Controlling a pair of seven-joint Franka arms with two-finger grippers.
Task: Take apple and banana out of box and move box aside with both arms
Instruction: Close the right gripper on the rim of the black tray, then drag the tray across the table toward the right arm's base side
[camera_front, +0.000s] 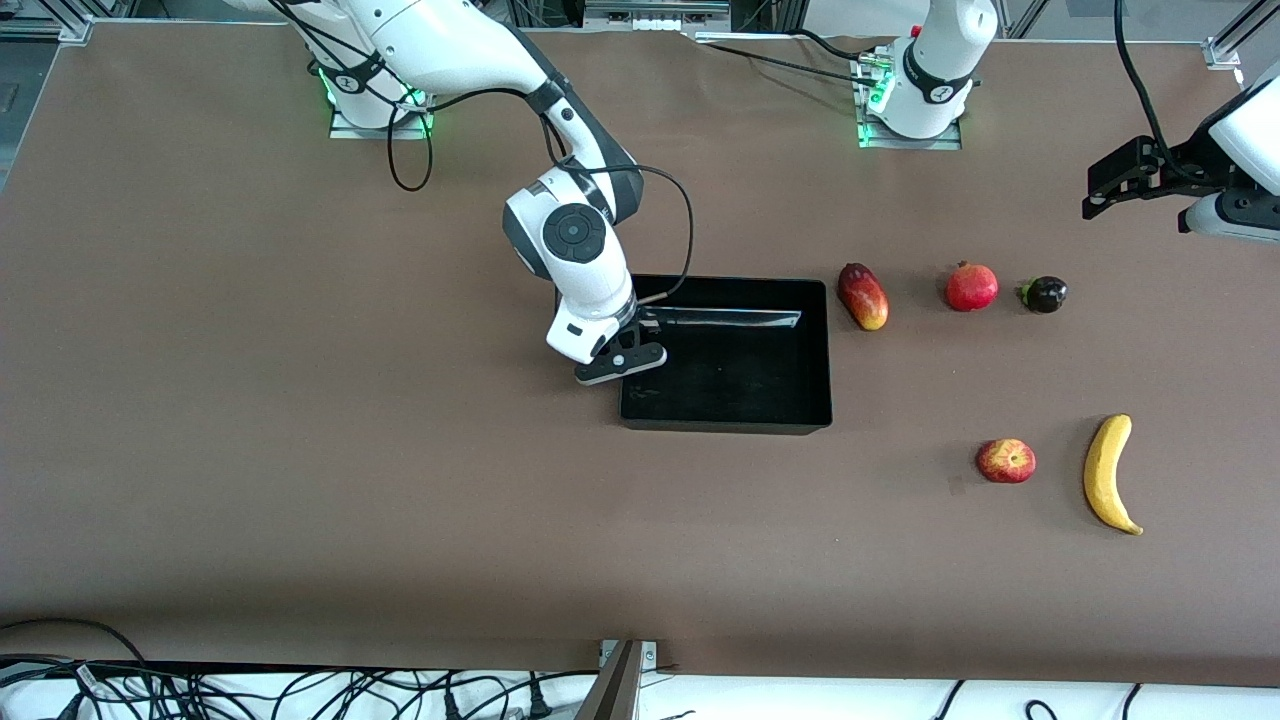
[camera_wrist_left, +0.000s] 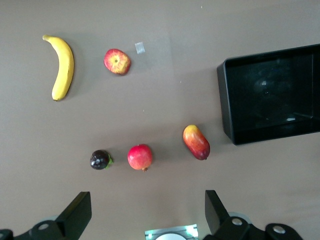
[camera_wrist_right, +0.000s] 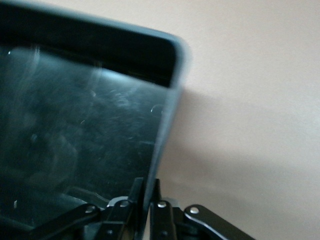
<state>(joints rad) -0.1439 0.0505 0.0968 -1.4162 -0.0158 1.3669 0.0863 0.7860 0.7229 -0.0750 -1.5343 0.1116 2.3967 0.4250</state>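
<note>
Right wrist view: tool (camera_wrist_right: 147, 200) pinches glossy (black) bin (camera_wrist_right: 75, 125) wall.

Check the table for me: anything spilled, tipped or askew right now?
Nothing stands out. The box sits flat, empty, the right gripper shut on its wall. The apple, banana and three other fruits lie apart on the table, intact. The left gripper waits open above them.

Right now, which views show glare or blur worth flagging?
Front view: a bright glare streak on the black bin, fruits sharp. Right wrist view: the bin's wall, pinched by the right end effector, is blurred. Left wrist view: evenly lit, with soft shadows beside the banana.
</note>
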